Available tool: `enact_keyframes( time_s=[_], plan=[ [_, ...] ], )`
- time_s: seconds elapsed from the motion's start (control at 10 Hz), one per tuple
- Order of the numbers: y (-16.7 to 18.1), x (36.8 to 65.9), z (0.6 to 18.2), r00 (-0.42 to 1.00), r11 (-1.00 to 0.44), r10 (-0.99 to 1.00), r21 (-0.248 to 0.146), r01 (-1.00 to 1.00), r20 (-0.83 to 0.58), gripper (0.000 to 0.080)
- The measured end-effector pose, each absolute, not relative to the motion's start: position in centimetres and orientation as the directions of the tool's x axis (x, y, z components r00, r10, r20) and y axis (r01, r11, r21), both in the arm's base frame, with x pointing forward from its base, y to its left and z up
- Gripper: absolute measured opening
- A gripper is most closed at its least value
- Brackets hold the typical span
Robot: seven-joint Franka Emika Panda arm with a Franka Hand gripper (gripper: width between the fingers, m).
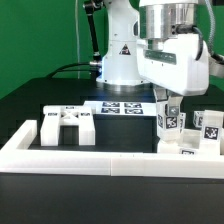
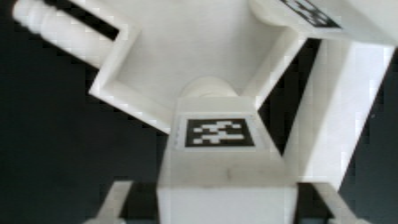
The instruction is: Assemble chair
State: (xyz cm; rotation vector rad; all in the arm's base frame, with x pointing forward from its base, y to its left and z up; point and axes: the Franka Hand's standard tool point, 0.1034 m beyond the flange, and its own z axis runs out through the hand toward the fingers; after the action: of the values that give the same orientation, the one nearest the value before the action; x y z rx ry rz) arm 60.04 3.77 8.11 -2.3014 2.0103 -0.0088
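My gripper point(image 1: 171, 110) stands at the exterior view's right, shut on an upright white chair post point(image 1: 170, 124) that bears a square tag. In the wrist view the same post point(image 2: 217, 135) fills the space between my two fingers point(image 2: 125, 203), with its tag facing the camera. Just beyond the post lies a larger white chair piece point(image 2: 125, 72) with angled walls. A white bracket-like chair piece point(image 1: 68, 126) lies at the exterior view's left. More tagged white chair pieces point(image 1: 207, 127) stand at the far right, close to the post. The post's lower end shows above the border wall.
The long low white border wall point(image 1: 100, 156) runs along the front. The marker board point(image 1: 120, 108) lies flat in the middle of the black table, before the arm's base point(image 1: 118, 62).
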Motion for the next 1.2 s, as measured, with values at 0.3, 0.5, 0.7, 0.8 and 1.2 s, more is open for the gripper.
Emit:
enact_keyframes(
  time_s=[0.3, 0.5, 0.7, 0.8, 1.2],
  plan=[
    [4.05, 60.11, 8.07, -0.109, 0.113, -0.992, -0.055, -0.992, -0.071, 0.0291],
    [4.07, 60.11, 8.07, -0.210, 0.215, -0.974, -0.045, -0.976, -0.088, 0.0291],
    [4.16, 60.16, 8.07, -0.312, 0.317, -0.944, -0.030, -0.948, -0.102, 0.0291],
    [4.19, 60.17, 8.07, -0.363, 0.367, -0.925, -0.024, -0.930, -0.109, 0.0291],
    [4.34, 60.25, 8.06, -0.447, 0.452, -0.886, -0.016, -0.892, -0.120, 0.0408]
  ],
)
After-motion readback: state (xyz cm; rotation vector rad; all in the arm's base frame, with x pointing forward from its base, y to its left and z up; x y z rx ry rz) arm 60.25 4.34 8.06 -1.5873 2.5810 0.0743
